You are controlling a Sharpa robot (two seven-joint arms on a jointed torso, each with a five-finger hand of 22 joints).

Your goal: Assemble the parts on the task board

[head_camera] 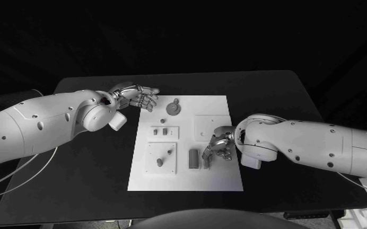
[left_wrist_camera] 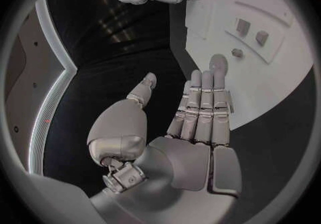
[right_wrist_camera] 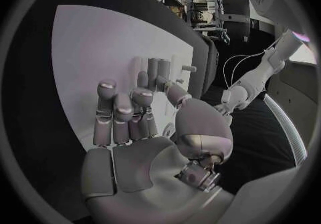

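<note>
Two hands (head_camera: pixel 140 97) (head_camera: pixel 218 145) over task board (head_camera: pixel 221 178); no writing legible.

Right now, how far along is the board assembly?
Little looks finished: on the task board the round part and other grey parts lie loose. In hand: the right hand reaches down at the grey parts lying flat; whether it grips one is unclear. The left hand hovers open beside the board's far corner. Most assembly remains.
</note>
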